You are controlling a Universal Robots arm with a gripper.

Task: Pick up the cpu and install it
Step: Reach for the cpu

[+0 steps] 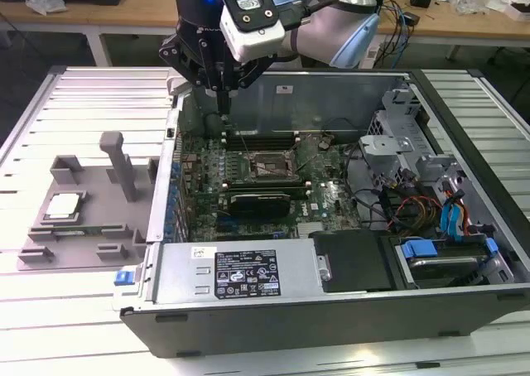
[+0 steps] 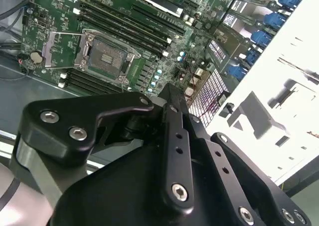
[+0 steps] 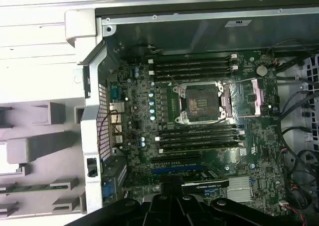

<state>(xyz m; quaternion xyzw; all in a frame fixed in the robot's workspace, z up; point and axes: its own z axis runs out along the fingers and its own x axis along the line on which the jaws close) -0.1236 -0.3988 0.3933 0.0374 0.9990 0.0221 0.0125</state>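
None of the task is being shown as done: the cpu (image 1: 65, 206) is being cradled by the grey fixture (image 1: 99, 227), well apart from the claw (image 1: 223, 107), which is being held clenched and empty above the case (image 1: 331, 310), its bare socket (image 1: 263, 167) being left unfilled nearby.

The cpu (image 1: 64, 205) lies on the fixture (image 1: 99, 227), at the exterior view's left of the computer case (image 1: 331, 310).
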